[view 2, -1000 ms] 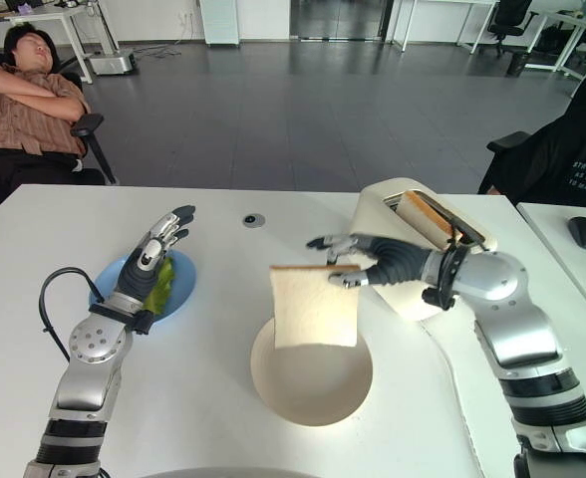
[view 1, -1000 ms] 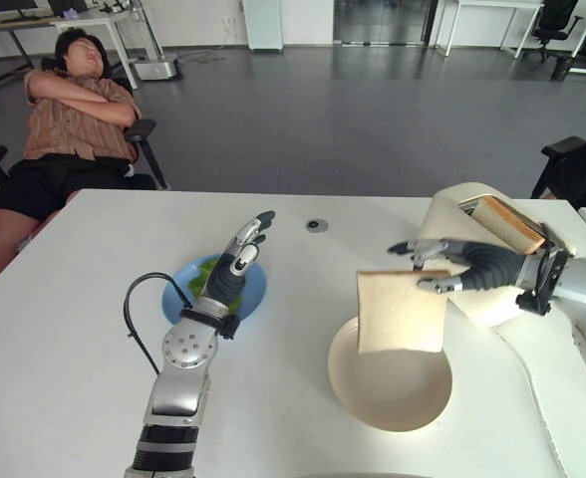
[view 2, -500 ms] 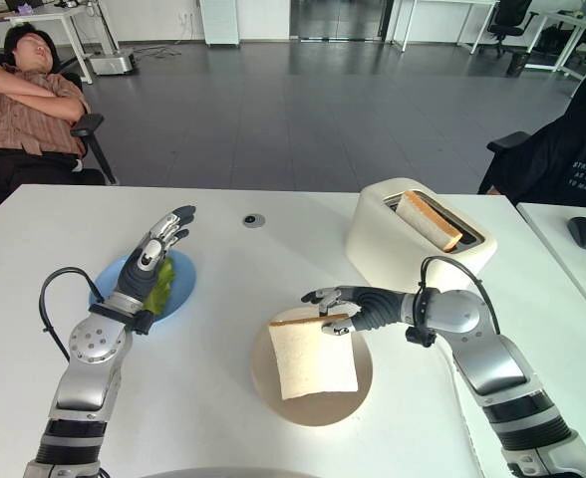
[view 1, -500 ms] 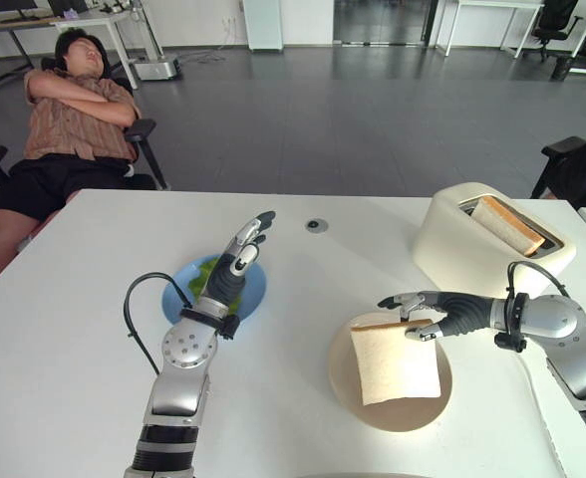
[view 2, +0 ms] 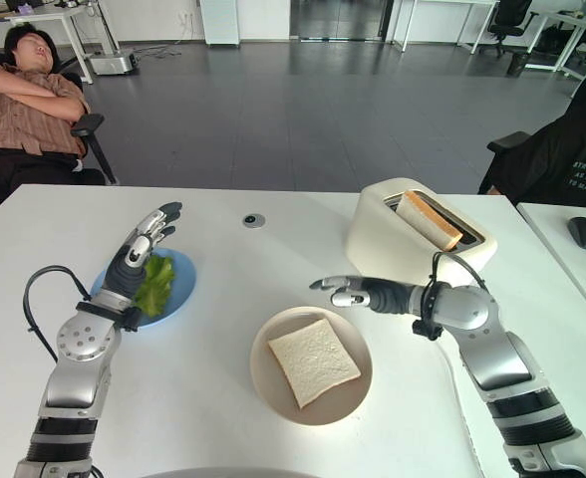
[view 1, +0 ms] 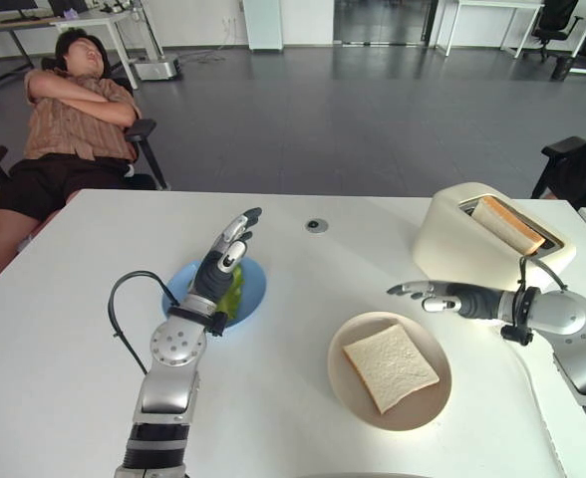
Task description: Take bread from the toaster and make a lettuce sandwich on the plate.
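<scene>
Already one bread slice is laid on the plate; lettuce left of it and the second slice in the toaster remain untaken; left hand and right hand are held wide, empty.

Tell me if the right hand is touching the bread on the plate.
Apart. The right eye view shows bare plate between the open right hand and the bread slice.

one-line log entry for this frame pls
bread slice: flat on plate | right hand: open, empty, between plate and toaster | left hand: open, by lettuce in blue dish | second slice: in toaster
</scene>
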